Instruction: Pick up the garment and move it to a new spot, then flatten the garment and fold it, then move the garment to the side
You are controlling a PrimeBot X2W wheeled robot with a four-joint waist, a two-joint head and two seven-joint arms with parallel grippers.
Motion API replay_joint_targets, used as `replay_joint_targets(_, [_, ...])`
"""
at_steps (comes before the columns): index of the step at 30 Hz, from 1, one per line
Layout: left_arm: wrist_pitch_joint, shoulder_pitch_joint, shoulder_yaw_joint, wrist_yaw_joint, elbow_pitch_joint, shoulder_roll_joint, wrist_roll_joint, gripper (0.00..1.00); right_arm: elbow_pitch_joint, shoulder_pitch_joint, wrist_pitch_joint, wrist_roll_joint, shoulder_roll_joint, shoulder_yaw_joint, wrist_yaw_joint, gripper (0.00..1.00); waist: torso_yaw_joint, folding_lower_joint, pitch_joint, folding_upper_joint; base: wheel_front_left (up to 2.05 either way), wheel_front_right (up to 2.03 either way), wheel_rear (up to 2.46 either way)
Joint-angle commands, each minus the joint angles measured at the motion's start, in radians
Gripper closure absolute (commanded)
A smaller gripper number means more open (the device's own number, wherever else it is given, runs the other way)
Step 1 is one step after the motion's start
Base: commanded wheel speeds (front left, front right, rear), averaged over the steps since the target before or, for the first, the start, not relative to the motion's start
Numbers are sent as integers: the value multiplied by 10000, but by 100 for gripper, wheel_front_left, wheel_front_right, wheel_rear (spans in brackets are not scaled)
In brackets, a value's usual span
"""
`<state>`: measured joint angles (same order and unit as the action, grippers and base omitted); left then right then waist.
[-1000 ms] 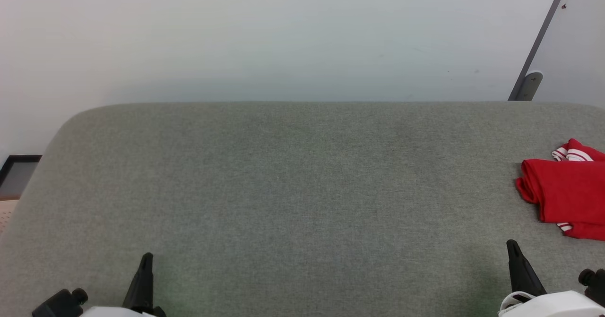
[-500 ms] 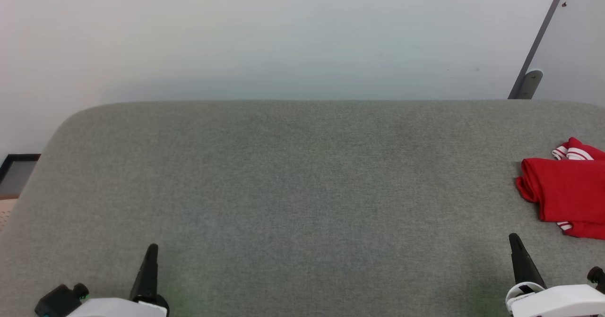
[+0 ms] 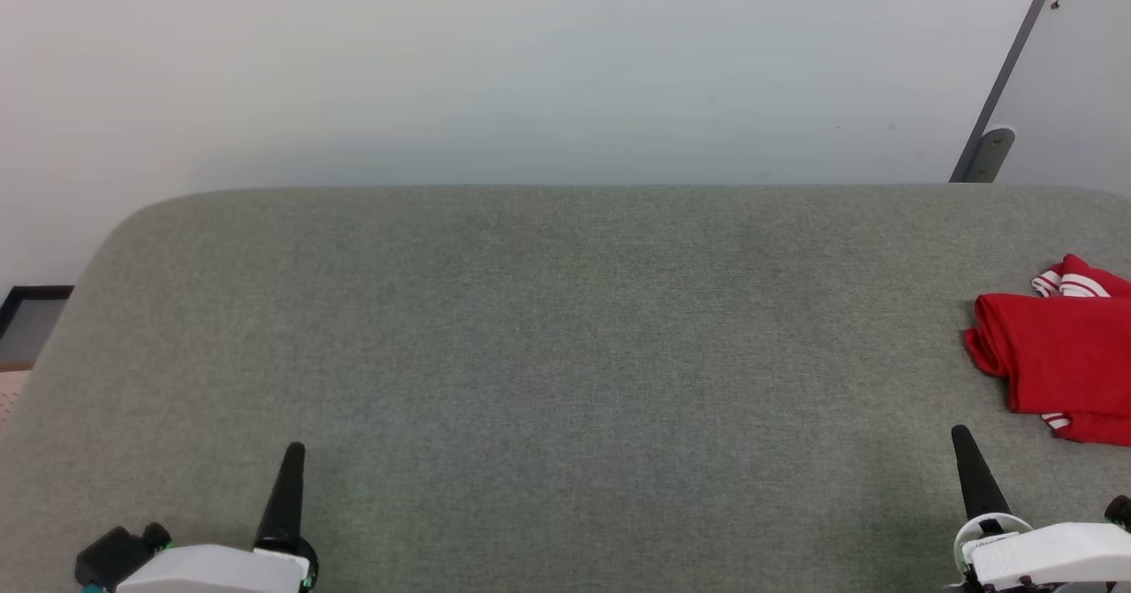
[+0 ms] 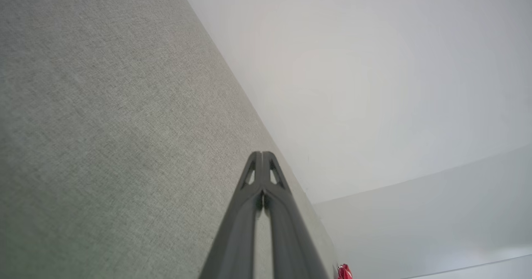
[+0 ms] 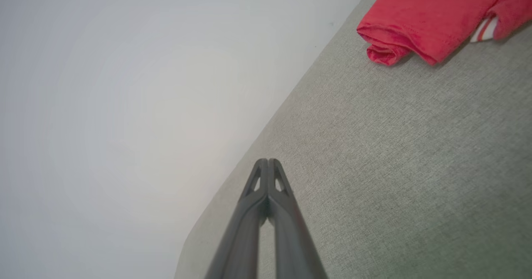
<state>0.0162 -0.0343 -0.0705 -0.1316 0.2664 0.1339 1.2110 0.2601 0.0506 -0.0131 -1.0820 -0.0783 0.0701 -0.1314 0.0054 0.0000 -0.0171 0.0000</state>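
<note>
The garment (image 3: 1060,359) is bright red with white stripe trim and lies folded at the right edge of the grey fabric surface (image 3: 565,337), cut off by the head view's right border. It also appears at the top right of the right wrist view as the garment (image 5: 432,15), and as a small red speck (image 4: 344,272) in the left wrist view. My right gripper (image 3: 963,447) is shut and empty, just in front of and left of the garment, apart from it. My left gripper (image 3: 293,460) is shut and empty at the lower left. Both show closed tips: left gripper (image 4: 262,156), right gripper (image 5: 268,162).
A pale wall stands behind the surface's far edge. A grey slanted bar with a bracket (image 3: 990,155) rises at the back right. A dark framed object (image 3: 31,315) sits on the floor past the surface's rounded left corner.
Both grippers have risen slightly in the head view; the left one has also shifted a little rightward. The garment lies unchanged.
</note>
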Motion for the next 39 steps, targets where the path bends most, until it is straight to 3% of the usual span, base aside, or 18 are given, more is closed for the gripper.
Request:
replay_joint_targets(1, [-65, -180, -64, 9, -116, 19, 202, 100, -102, 200, 45, -258, 18, 61, 6, 100, -1, 0, 3, 0, 0, 0, 0])
replay_joint_targets(39, [-947, -612, -343, 13, -193, -588, 2852, 100, -152, 498, 932, -3784, 207, 347, 11, 100, -35, 0, 130, 0, 0, 0, 0])
